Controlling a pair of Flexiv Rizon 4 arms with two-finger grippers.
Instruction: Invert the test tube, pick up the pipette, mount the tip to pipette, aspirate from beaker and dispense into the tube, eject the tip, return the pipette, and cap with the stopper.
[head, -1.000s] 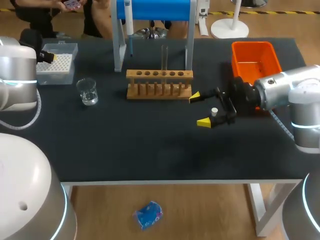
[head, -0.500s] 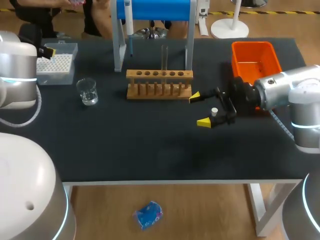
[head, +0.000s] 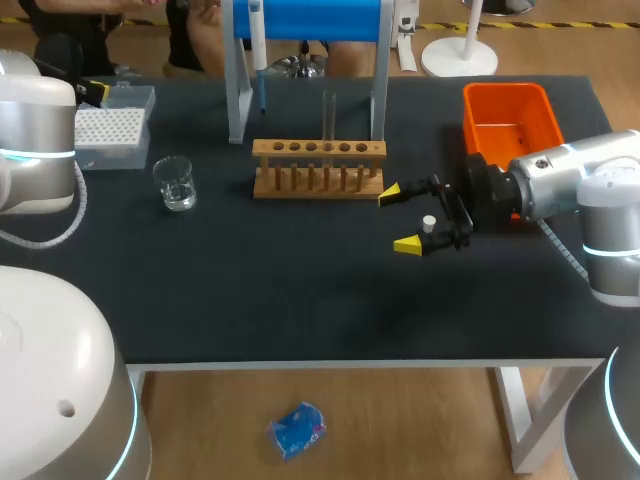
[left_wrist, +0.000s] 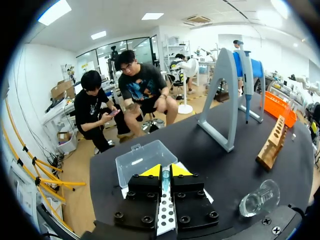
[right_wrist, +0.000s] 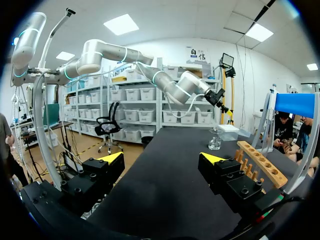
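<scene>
Head view, right claw (head: 399, 218) held sideways, fingers wide apart, left claw (left_wrist: 165, 170) above tip box (left_wrist: 144, 158), pinching clear tip (left_wrist: 165, 181).

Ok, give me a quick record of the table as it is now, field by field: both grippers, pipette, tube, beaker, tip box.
left gripper: over the tip box, fingers close together
right gripper: open, near the right end of the rack
pipette: hanging on the blue stand
tube: upright in the rack
beaker: on the table, between tip box and rack
bin: orange, at the table's far right
</scene>
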